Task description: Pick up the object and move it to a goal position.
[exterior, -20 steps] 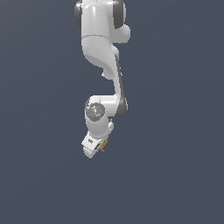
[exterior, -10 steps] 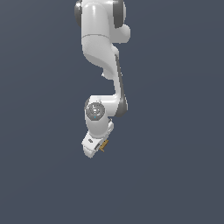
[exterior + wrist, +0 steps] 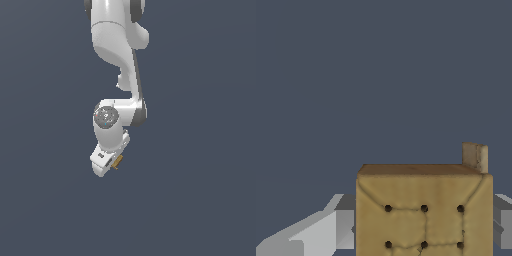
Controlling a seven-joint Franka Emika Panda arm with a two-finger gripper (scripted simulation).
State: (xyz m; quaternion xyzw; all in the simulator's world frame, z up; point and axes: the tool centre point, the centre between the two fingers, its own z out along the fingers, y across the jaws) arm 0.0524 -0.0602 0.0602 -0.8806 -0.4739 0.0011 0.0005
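The end effector [image 3: 114, 164] is clamped on the object [image 3: 424, 210], a tan block scored into squares with dark dots, its grey fingers [image 3: 331, 227] pressing the block's two sides. The carry to the goal likely goes best with steady pressure and smooth, unhurried motion, so the block does not slip. In the exterior view only a tan sliver shows beside the end effector.
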